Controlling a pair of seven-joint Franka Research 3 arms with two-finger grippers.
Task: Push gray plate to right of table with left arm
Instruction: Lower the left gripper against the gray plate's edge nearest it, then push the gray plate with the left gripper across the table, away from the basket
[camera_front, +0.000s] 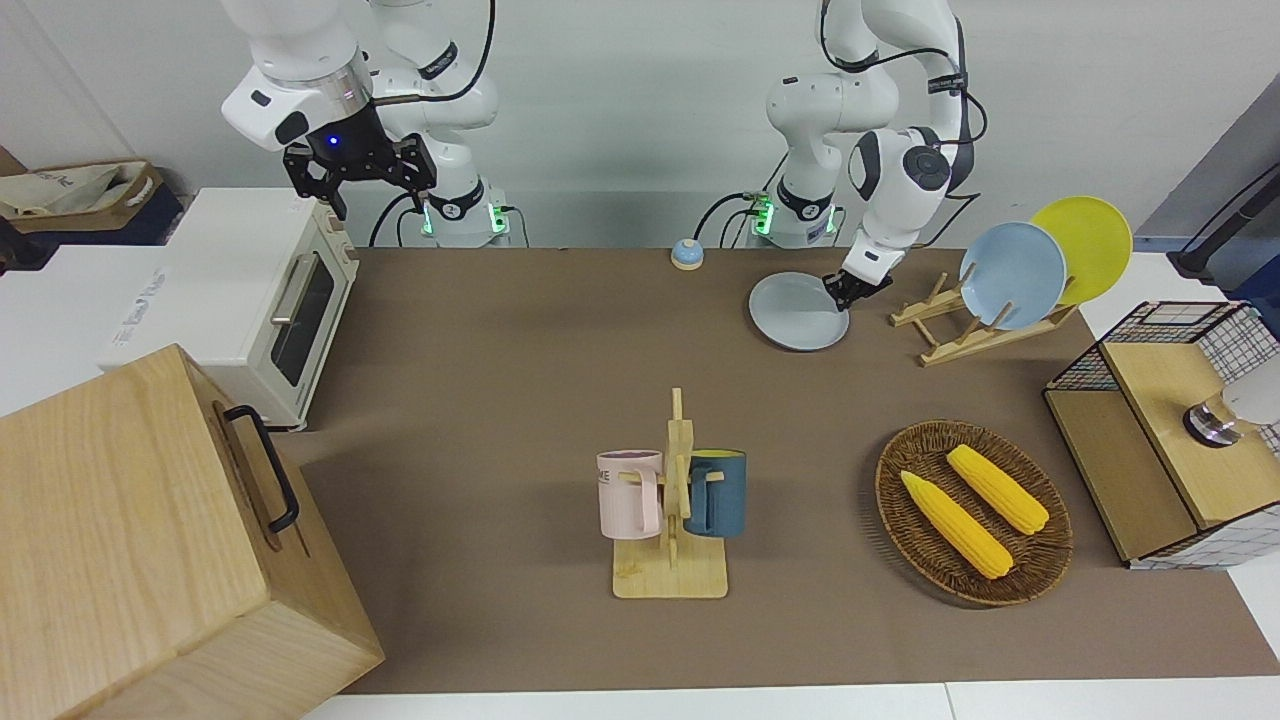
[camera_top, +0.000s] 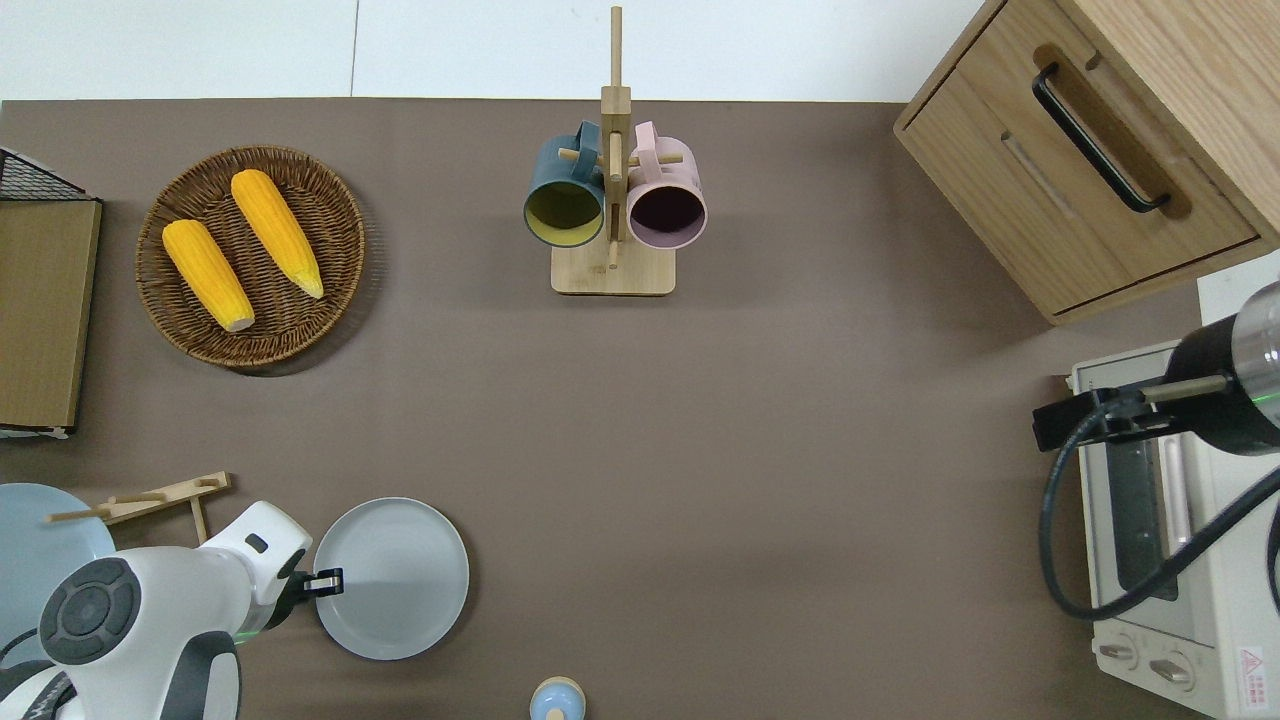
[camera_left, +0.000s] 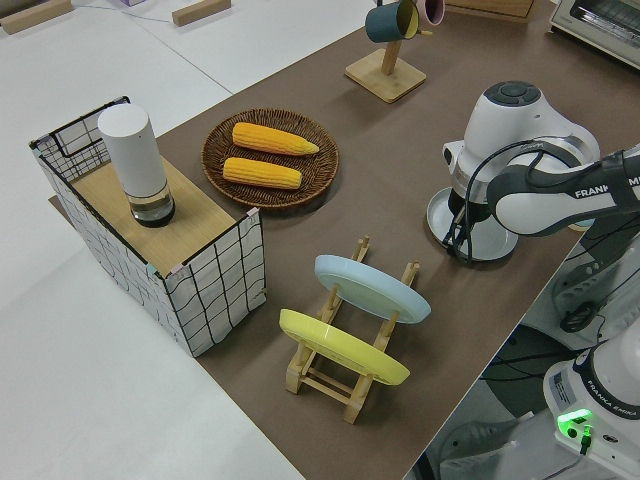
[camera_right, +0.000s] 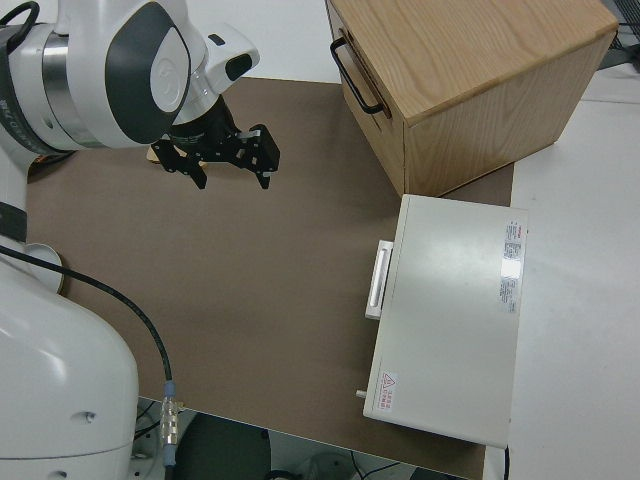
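Observation:
The gray plate (camera_front: 795, 312) (camera_top: 395, 578) (camera_left: 437, 215) lies flat on the brown table (camera_front: 500, 350) (camera_top: 750, 450), close to the robots' edge, at the left arm's end. My left gripper (camera_front: 852, 290) (camera_top: 325, 582) is down at the plate's rim, on the side toward the plate rack, touching it with its fingers together and nothing held. The right arm is parked, and its gripper (camera_front: 360, 175) (camera_right: 230, 170) is open and empty.
A wooden rack (camera_front: 960, 330) holding a sky-blue plate (camera_front: 1010, 275) and a yellow plate (camera_front: 1085, 245) stands beside the gray plate. A small bell (camera_front: 687, 254) sits by the robots' edge. Farther out are a mug stand (camera_front: 670, 575) and a corn basket (camera_front: 890, 500). A toaster oven (camera_front: 270, 300) occupies the right arm's end.

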